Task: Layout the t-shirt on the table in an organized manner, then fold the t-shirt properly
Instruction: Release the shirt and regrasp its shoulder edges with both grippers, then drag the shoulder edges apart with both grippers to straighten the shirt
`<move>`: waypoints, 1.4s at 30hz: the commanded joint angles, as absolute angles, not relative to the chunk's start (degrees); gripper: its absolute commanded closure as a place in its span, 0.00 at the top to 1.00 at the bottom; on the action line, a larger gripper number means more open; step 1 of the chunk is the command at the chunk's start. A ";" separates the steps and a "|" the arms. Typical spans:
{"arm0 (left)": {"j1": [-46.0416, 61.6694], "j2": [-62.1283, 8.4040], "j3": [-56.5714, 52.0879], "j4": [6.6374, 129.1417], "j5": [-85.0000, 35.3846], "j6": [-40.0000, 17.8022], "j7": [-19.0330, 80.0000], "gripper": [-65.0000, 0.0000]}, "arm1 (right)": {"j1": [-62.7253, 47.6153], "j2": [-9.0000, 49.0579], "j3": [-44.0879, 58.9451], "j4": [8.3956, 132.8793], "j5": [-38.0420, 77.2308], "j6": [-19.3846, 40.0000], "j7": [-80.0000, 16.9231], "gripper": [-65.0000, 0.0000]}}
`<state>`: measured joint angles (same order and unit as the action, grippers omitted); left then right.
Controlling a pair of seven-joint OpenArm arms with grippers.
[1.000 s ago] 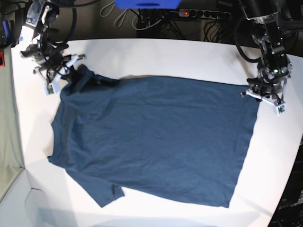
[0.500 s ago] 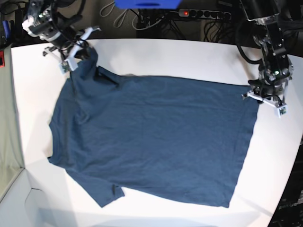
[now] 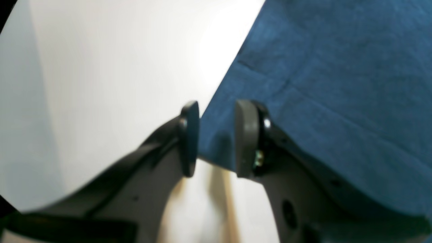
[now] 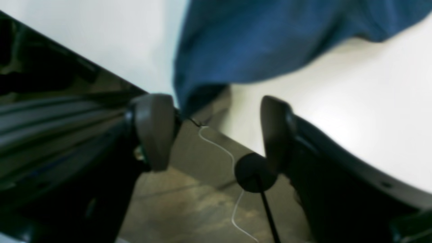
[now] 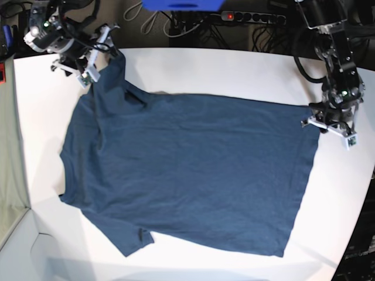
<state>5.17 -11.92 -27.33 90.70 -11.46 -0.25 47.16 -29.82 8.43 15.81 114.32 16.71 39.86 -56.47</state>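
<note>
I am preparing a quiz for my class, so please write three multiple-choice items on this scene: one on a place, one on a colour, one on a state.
1. Where is the left gripper?
A at a corner of the t-shirt
B above the shirt's middle
C beside the collar

2. What colour is the t-shirt?
A red
B dark blue
C white

3. How do the right gripper jaws stand?
A shut tight
B wide apart
C hidden

Answers:
1 A, the cloth corner lies between its jaws.
2 B, blue against the white table.
3 B, a wide gap shows between them.
</note>
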 commanded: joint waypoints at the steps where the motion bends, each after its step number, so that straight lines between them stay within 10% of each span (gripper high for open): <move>1: 4.44 -13.14 -27.65 92.79 -11.38 -0.22 46.11 0.28 | -30.11 9.19 18.59 115.30 16.75 40.00 -55.96 0.66; 14: -0.57 -11.82 -27.21 91.56 -11.21 -0.22 46.11 0.28 | -17.71 5.14 34.07 115.03 16.66 40.00 -56.57 0.65; 28: -1.10 -14.02 -27.12 67.38 -11.12 -0.22 31.08 0.27 | -2.42 4.53 25.98 98.86 16.57 40.00 -56.04 0.11; 42: -0.40 -18.95 -27.56 69.41 -11.21 -0.22 29.41 0.27 | -3.30 6.81 25.98 82.24 16.48 40.00 -46.55 0.09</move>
<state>0.16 -17.58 -27.27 68.42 -11.81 -0.91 29.67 -3.40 6.11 25.76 81.89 18.26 40.42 -45.04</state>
